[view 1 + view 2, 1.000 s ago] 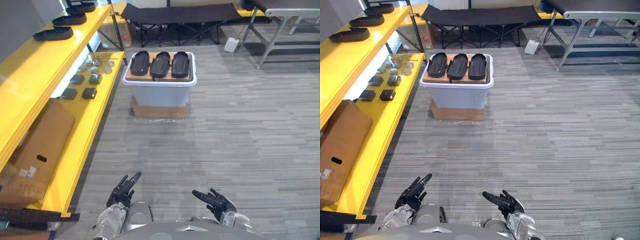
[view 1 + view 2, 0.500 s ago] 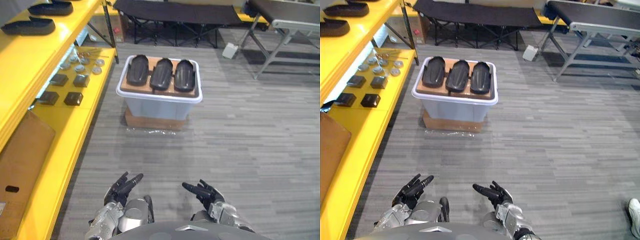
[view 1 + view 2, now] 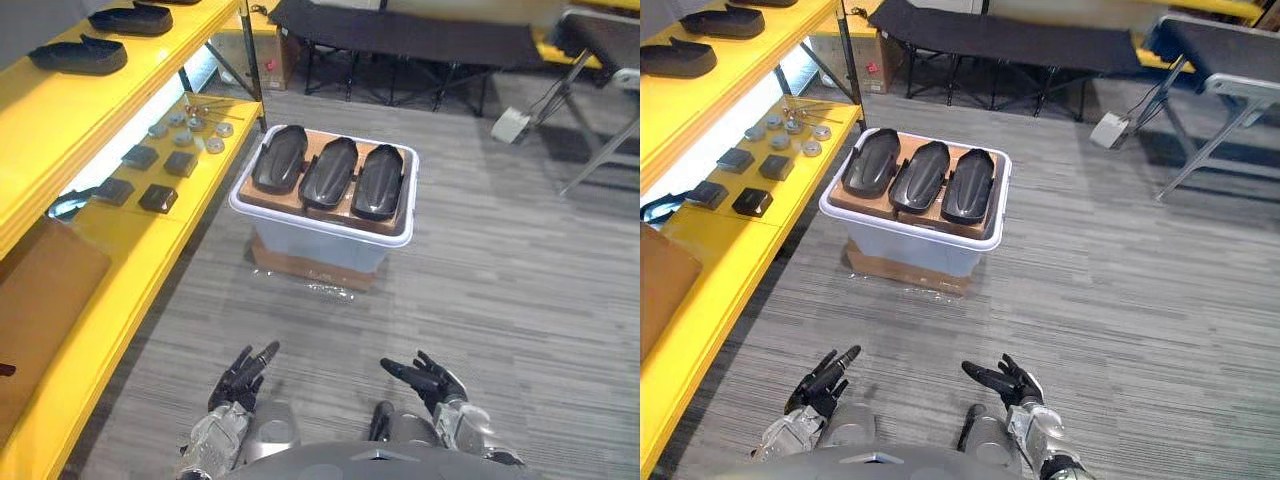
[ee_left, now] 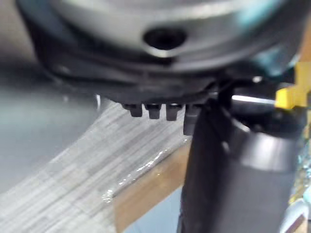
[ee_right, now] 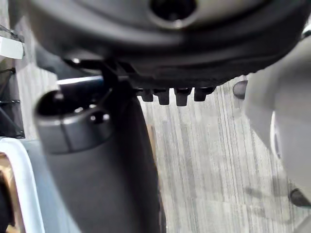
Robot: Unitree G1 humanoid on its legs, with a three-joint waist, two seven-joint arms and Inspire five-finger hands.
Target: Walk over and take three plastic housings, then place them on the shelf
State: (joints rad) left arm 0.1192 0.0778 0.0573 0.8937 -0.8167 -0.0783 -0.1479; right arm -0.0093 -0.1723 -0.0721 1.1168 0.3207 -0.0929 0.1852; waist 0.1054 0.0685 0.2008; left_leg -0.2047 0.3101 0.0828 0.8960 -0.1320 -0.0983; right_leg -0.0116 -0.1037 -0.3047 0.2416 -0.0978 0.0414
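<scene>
Three housings (image 3: pixel 330 175), glossy black elongated shells, lay side by side on a cardboard sheet (image 3: pixel 264 194) atop a pale tub (image 3: pixel 318 238) on the floor, far ahead and just right of the yellow shelf (image 3: pixel 185 225), probably staged there for easy picking. The left hand (image 3: pixel 240 380) and right hand (image 3: pixel 428 380) hung near, well apart from the tub, fingers loosely extended and empty, apparently because the approach was unfinished. Similar shells (image 3: pixel 80 55) rested on the shelf's upper board.
</scene>
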